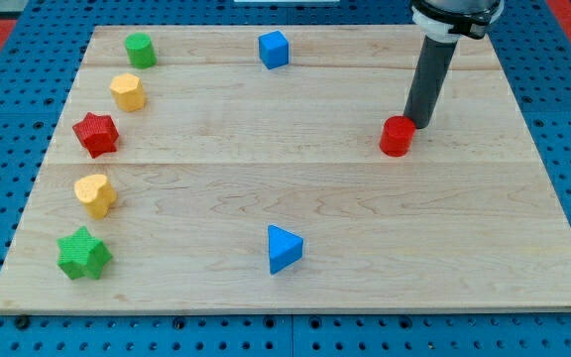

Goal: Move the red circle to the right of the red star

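The red circle (pixel 397 136) is a short red cylinder on the wooden board, right of the middle. The red star (pixel 96 134) lies far away near the board's left edge, at about the same height in the view. My tip (pixel 419 124) is the lower end of the dark rod that comes down from the view's top right. It stands just to the upper right of the red circle, touching it or nearly so.
Down the left side lie a green cylinder (pixel 141 50), a yellow hexagon (pixel 127 91), a yellow heart (pixel 96 194) and a green star (pixel 84 254). A blue cube (pixel 274 50) sits at top centre, a blue triangle (pixel 284 248) at bottom centre. The board (pixel 523 248) rests on a blue pegboard.
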